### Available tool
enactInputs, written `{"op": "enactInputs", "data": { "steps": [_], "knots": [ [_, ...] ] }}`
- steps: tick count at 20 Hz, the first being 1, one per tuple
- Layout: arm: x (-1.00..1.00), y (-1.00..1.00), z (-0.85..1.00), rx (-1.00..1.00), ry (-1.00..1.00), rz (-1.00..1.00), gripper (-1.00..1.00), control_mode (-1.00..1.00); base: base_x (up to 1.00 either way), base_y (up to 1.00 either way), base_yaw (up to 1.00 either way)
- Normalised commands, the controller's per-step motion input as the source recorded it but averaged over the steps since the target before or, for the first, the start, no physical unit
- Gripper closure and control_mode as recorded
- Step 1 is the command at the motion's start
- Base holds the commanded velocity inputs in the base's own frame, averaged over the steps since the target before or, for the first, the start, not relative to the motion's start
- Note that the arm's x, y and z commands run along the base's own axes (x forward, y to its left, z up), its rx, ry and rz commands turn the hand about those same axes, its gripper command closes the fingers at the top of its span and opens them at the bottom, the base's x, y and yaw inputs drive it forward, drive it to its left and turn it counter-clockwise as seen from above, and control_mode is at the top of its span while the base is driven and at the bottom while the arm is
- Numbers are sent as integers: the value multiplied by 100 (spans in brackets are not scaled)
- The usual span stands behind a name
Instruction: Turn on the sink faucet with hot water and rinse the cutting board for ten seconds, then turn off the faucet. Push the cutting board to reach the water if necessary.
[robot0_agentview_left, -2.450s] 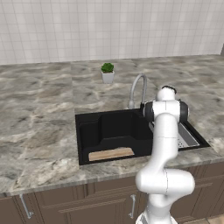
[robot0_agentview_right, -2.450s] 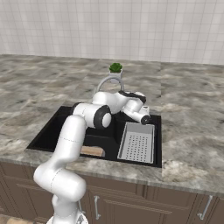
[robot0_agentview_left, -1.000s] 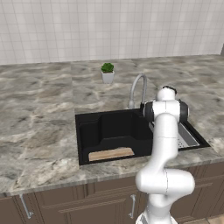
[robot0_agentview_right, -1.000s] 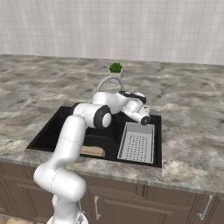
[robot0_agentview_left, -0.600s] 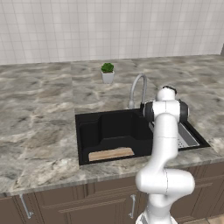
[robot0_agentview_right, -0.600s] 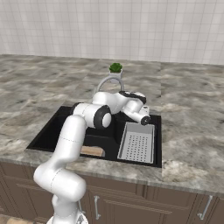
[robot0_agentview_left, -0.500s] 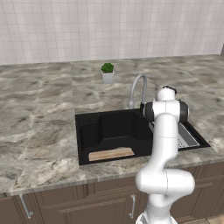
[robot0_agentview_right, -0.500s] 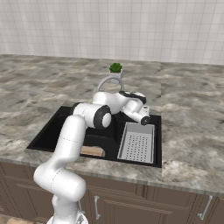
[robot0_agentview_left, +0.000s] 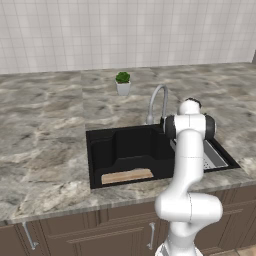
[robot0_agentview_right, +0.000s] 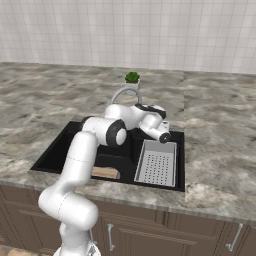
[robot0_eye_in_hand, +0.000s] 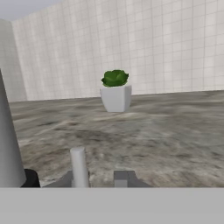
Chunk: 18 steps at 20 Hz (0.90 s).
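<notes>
The cutting board (robot0_agentview_left: 126, 176) lies flat on the floor of the sink (robot0_agentview_left: 102, 152), low in the centre of the left base view, along the basin's near wall; its long axis runs left to right across the frame, the right end a touch higher. In the right base view only its right end (robot0_agentview_right: 105, 173) shows at lower left of centre, the rest hidden behind the arm. The faucet (robot0_agentview_left: 156, 101) rises just above the sink's back rim, right of centre, its hook curving toward the basin; its base is visible left of the arm's wrist. In the right base view the spout (robot0_agentview_right: 121, 95) arches above the arm, below a small potted plant (robot0_agentview_right: 132, 81). The gripper (robot0_eye_in_hand: 99, 178) sits at the bottom of the hand view, its tips narrowly spaced around a small upright grey handle (robot0_eye_in_hand: 79, 166), with one tip (robot0_eye_in_hand: 121, 177) just right of it; whether they actually press it I cannot tell. A perforated drainer tray (robot0_agentview_right: 156, 162) fills the sink's right part.
</notes>
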Motion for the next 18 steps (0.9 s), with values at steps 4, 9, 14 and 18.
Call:
{"op": "enactInputs", "data": {
  "steps": [4,9,14,18],
  "knots": [
    [0,0,0,0,0,0,100,-100,0,0,0],
    [0,0,0,0,0,0,100,-100,0,0,0],
    [0,0,0,0,0,0,100,-100,0,0,0],
    [0,-3,0,0,1,0,100,-100,0,0,0]
  ]
}}
